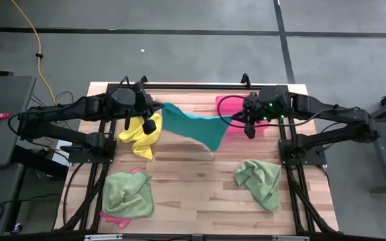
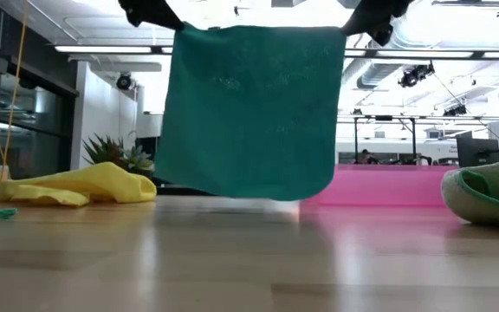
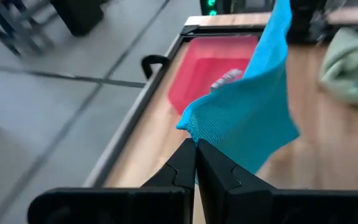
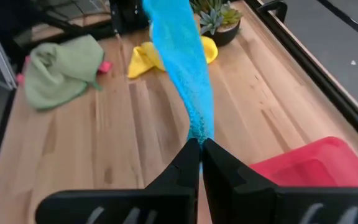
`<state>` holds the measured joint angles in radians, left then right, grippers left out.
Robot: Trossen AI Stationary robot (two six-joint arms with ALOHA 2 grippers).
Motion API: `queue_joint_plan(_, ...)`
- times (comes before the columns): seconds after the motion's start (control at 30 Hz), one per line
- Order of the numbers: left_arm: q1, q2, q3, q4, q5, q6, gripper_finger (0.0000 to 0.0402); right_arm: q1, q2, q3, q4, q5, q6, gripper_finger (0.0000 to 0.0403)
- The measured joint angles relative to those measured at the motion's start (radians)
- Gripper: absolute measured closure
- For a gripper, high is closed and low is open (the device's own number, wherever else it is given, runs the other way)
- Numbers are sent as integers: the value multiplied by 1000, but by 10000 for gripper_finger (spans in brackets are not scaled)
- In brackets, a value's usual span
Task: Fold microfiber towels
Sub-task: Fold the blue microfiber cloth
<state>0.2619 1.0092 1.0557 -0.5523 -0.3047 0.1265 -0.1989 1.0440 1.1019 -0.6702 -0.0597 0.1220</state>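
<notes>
A: The teal towel [image 1: 196,127] is lifted clear of the desk [image 1: 200,181] and stretched between the two tools. One top corner is pinched in the left tool [image 3: 196,149], its fingers pressed tight together on the cloth.

B: And the opposite corner is clamped the same way in the right tool [image 4: 200,146], fingers shut on the fabric. Seen from desk height, the cloth is hung as a flat sheet, its top edge pulled fairly level, its bottom edge just clear of the wood.

A: So the long axis is run from one tool straight across to the other, and the free edge is pointed down at the desk.

B: As for progress, nothing appears to be folded yet. The yellow towel [image 1: 141,134] is left crumpled just beneath the left tool.

A: A light green towel [image 1: 260,179] is bunched on the near side of the right tool, well apart from it. A second light green towel [image 1: 127,193] is heaped on the near side of the left tool, with the pink towel [image 1: 114,217] tucked under it.

B: Judged from that, only the first towel is in hand, and all five are left to do.

A: The pink tray [image 1: 236,115] is sat right under the right tool.
</notes>
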Motion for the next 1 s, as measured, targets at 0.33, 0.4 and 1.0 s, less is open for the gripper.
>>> queue_joint_plan(0.33,-42,0,0,-4,-138,76,401,29,45,55,-75,98,-65,403)
queue_joint_plan(0.4,-78,1,-12,10,-182,75,401,44,45,55,-98,142,-78,403)
queue_joint_plan(1.0,-491,51,-307,183,-285,-522,401,311,294,56,-165,141,33,403)
